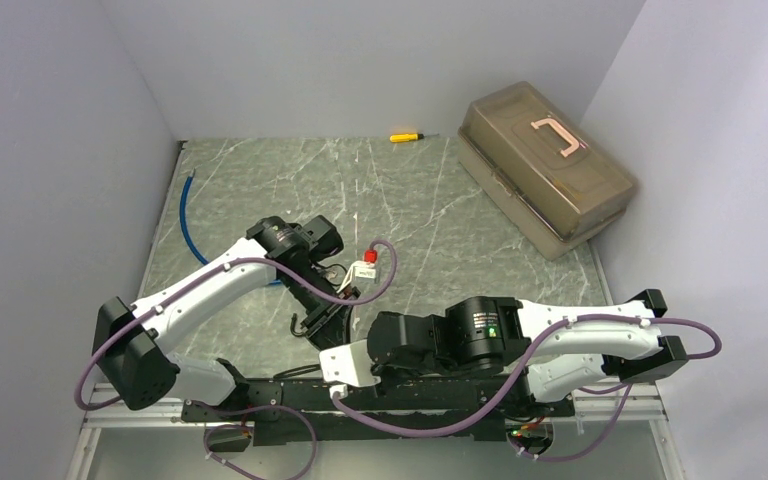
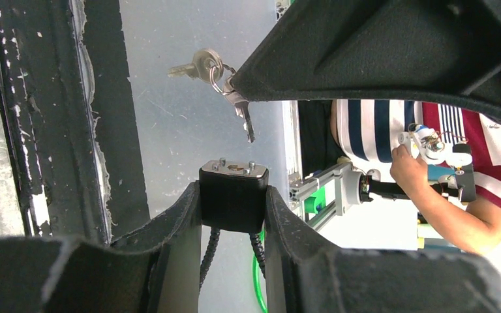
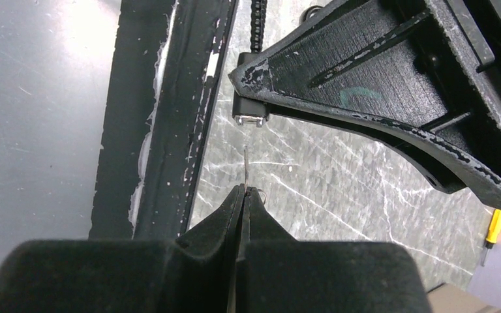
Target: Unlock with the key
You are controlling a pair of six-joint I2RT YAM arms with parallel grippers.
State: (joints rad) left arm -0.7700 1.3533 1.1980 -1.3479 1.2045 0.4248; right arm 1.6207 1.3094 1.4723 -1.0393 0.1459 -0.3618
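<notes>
My left gripper (image 2: 233,195) is shut on a black padlock (image 2: 233,190), its silver keyhole face turned away from the wrist. A black ribbed cable shackle (image 2: 209,251) hangs out of the lock between the fingers. My right gripper (image 3: 242,189) is shut on the key (image 3: 245,163), seen edge-on with its blade pointing at the padlock (image 3: 248,112). In the left wrist view the key (image 2: 245,120) hangs from the right fingers on a ring with a second key (image 2: 199,65). Its tip stops a short gap from the keyhole. Both grippers meet near the table's front edge (image 1: 325,325).
A brown plastic toolbox (image 1: 548,165) with a pink handle sits at the back right. A yellow screwdriver (image 1: 405,136) lies by the back wall. A blue cable (image 1: 188,215) runs along the left side. A black frame rail (image 3: 166,117) borders the marble tabletop (image 3: 339,189).
</notes>
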